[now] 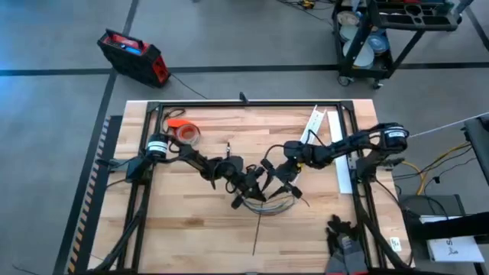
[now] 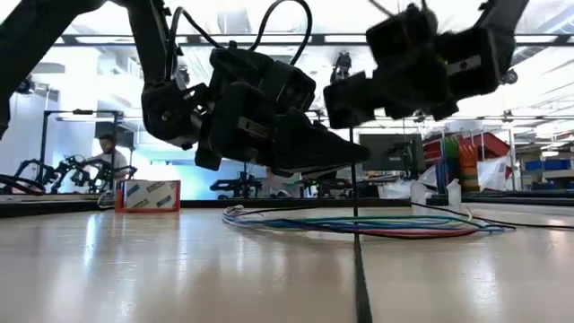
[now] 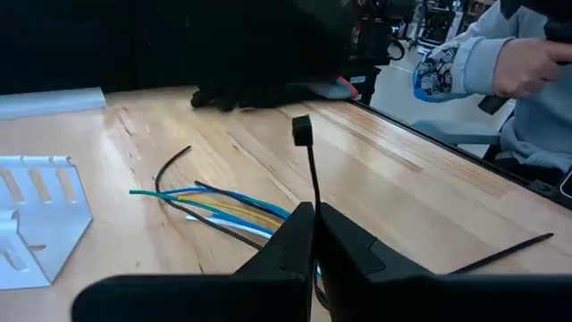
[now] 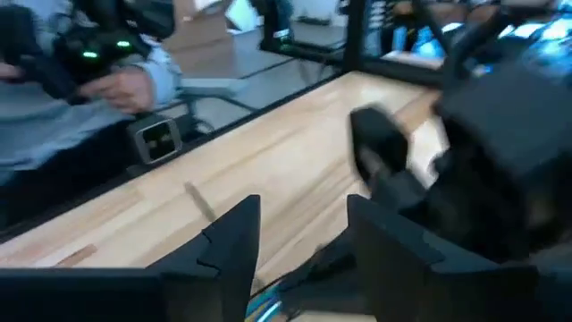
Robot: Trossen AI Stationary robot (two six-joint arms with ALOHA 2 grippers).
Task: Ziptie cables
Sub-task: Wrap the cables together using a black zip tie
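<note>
The cables (image 1: 266, 203), a loose bundle of green, blue, yellow and dark wires (image 3: 223, 207), lie flat on the wooden table near its middle (image 2: 359, 222). My left gripper (image 1: 254, 186) hovers just above them, shut on the ziptie (image 3: 308, 170), a thin dark strip with a small square head (image 3: 302, 131). My right gripper (image 1: 284, 182) hangs close by on the cables' right side, open (image 4: 302, 224) and holding nothing. My left gripper pinches the ziptie's strip (image 3: 313, 199) between its two fingertips (image 3: 344, 234). The strip sticks out beyond the tips, with its head at the free end. The fingers slant down toward the table (image 2: 345, 154), above the cables.
The held ziptie's dark tail (image 1: 257, 233) lies on the table in front of the cables. An orange tape roll (image 1: 186, 134) sits at the far left. A white slotted channel (image 1: 340, 153) lies at the right. A person (image 3: 500, 63) sits beyond the table.
</note>
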